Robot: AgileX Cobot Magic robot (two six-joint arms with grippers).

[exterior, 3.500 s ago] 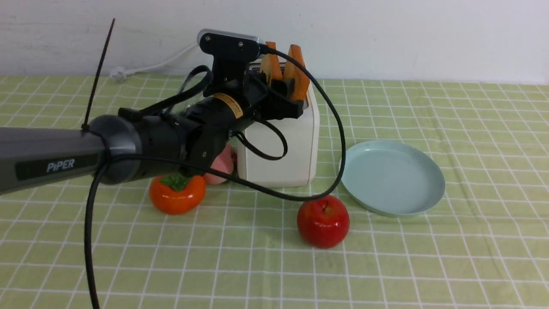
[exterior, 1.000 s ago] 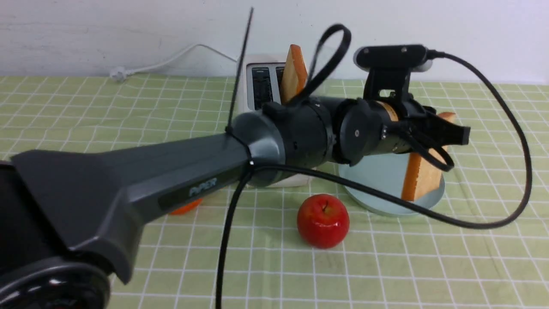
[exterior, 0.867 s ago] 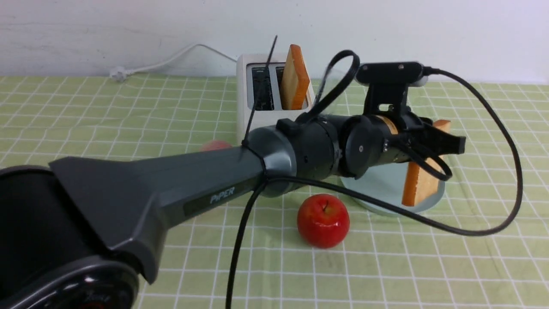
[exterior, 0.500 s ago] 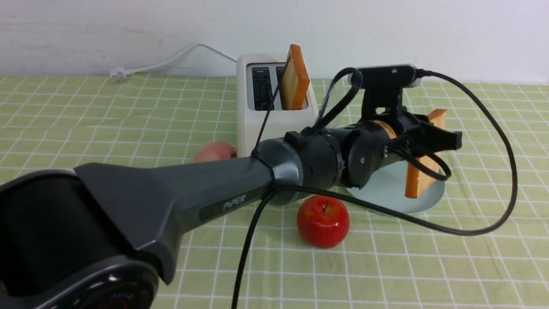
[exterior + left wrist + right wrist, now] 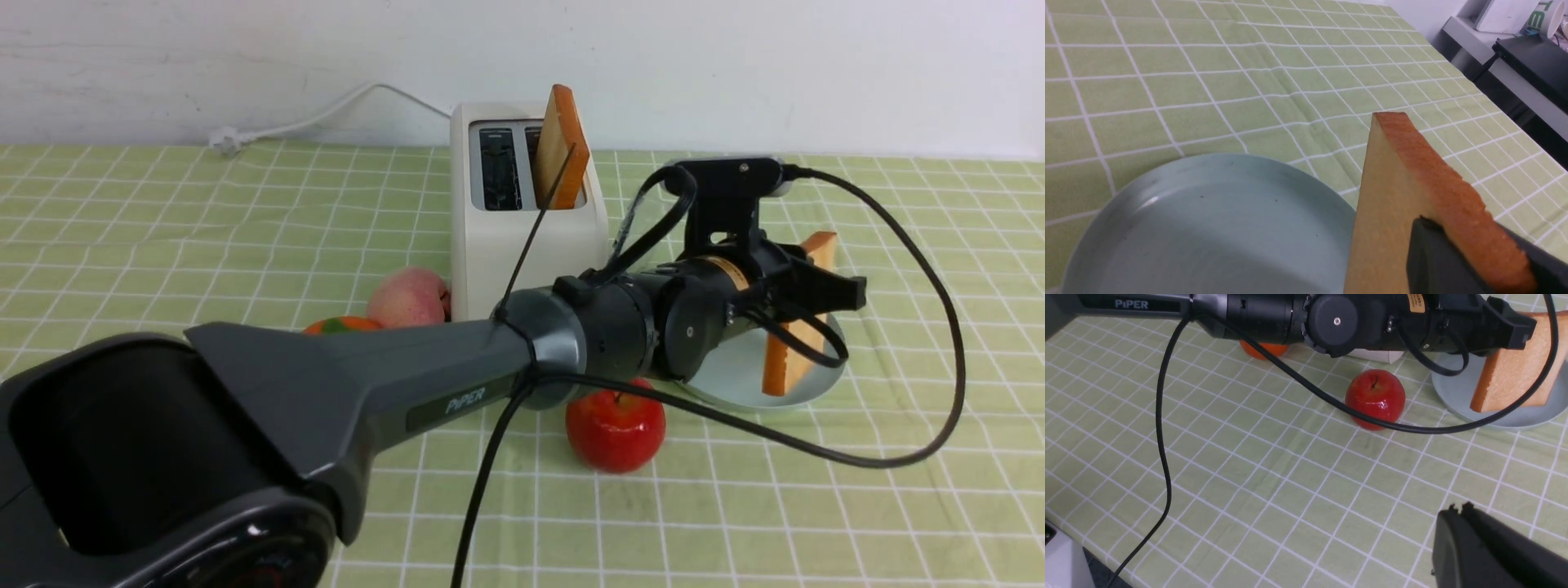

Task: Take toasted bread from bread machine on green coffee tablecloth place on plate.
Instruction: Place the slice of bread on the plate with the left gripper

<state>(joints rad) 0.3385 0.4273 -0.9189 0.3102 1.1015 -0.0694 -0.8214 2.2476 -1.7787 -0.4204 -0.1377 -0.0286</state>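
My left gripper (image 5: 826, 287) is shut on one slice of toasted bread (image 5: 790, 339), holding it on edge over the right part of the pale blue-green plate (image 5: 727, 380). Its lower corner is at the plate's surface; I cannot tell if it touches. In the left wrist view the slice (image 5: 1392, 196) sits between the dark fingers (image 5: 1437, 257) beside the plate (image 5: 1208, 228). The second slice (image 5: 560, 151) stands in the right slot of the cream bread machine (image 5: 522, 245); the left slot is empty. My right gripper (image 5: 1457, 508) is shut and empty above the green tablecloth (image 5: 1290, 490).
A red apple (image 5: 615, 429) lies in front of the bread machine, near the plate. A peach (image 5: 408, 296) and an orange fruit (image 5: 343, 325) lie left of the machine. The left arm's black cable (image 5: 898, 453) loops over the cloth right of the plate.
The left gripper took a slice out of the machine's left slot and carried it right to the plate. In the last second it has lowered the slice toward the plate.
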